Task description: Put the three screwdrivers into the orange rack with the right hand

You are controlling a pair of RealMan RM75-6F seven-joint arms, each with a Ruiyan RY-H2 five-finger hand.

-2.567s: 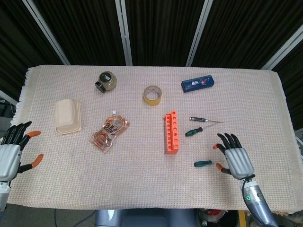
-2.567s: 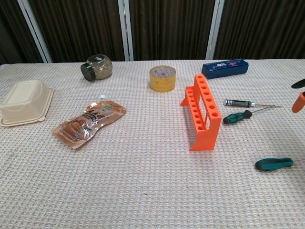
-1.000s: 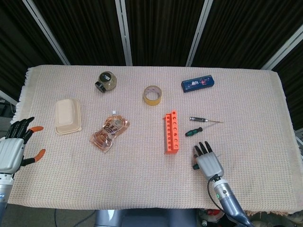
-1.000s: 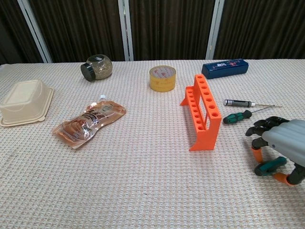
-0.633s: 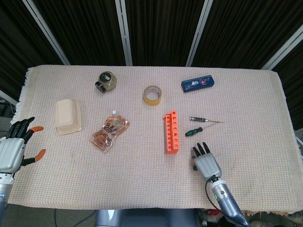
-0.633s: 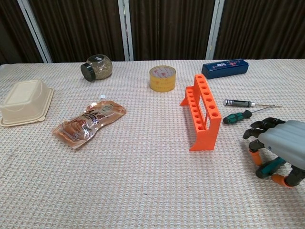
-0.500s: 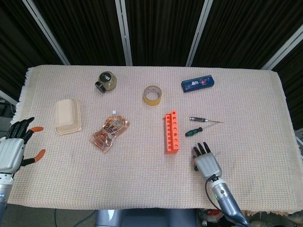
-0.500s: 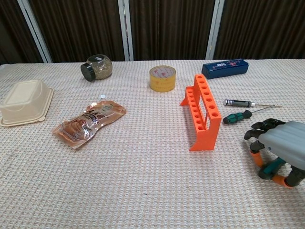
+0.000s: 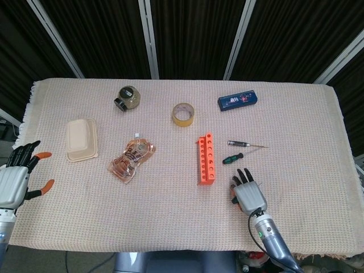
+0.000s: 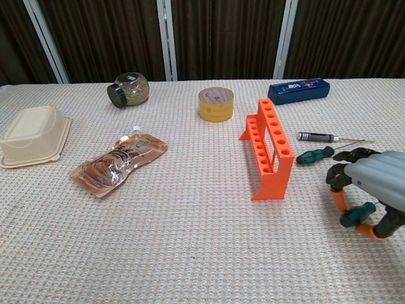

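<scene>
1. Since a moment ago the right hand (image 10: 370,190) has come down, and the teal-handled screwdriver (image 10: 356,214) pinched in its orange-tipped fingers now sits at the cloth.
2. Fingers curl around the handle; the blade is hidden under the palm, so I cannot tell which way it points.
3. Just beyond the hand lie the other two screwdrivers: a green-handled one (image 10: 315,155) and a slim black one (image 10: 330,137), both untouched.
4. Further to the hand's left stands the orange rack (image 10: 268,147), holes facing up.
5. To do this step well, lift, turn the tool blade-down, and line it over one hole before lowering — a tilted entry could tip the rack.
6. Far off, the left hand (image 9: 14,181) rests with fingers spread, holding nothing.
</scene>
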